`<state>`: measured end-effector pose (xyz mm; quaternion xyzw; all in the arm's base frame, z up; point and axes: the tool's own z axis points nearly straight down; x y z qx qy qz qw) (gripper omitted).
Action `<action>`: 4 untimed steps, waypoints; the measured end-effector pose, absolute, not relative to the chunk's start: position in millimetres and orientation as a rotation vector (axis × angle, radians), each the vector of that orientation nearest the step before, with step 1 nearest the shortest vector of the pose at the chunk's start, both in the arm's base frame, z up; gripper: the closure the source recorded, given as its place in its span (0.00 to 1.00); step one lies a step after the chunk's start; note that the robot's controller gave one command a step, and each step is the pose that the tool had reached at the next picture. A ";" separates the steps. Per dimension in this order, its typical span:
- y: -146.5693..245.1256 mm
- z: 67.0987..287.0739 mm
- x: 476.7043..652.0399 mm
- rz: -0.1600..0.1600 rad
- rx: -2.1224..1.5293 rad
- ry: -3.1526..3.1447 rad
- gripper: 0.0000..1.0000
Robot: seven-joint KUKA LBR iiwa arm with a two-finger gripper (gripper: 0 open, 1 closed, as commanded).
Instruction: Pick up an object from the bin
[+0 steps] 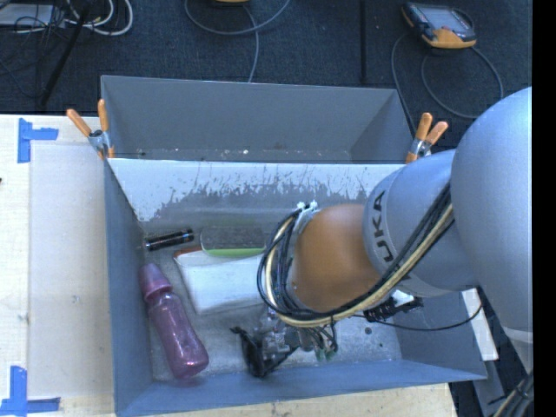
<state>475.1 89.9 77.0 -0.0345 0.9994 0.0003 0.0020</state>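
My gripper (276, 346) is low near the bin's front wall, right of the middle, under the orange wrist cover. A dark bit of something sits right at its tip, and I cannot tell whether that is a loose thing or part of the gripper. Just left and behind it lies a white flat pack (219, 287). A purple plastic bottle (176, 324) lies lengthwise near the left wall, clear of the gripper.
A black marker (169, 240) lies at the back left of the floor. Beside it a flat thing with a green edge (233, 251) pokes out behind the white pack. The arm and its cables cover the bin's right half.
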 end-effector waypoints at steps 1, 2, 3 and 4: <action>89.5 96.4 471.8 -0.002 -0.110 3.149 1.00; 90.1 118.2 473.6 0.000 -0.109 3.143 1.00; 90.3 130.3 474.6 0.000 -0.109 3.139 1.00; 90.3 136.6 474.6 0.000 -0.108 3.139 1.00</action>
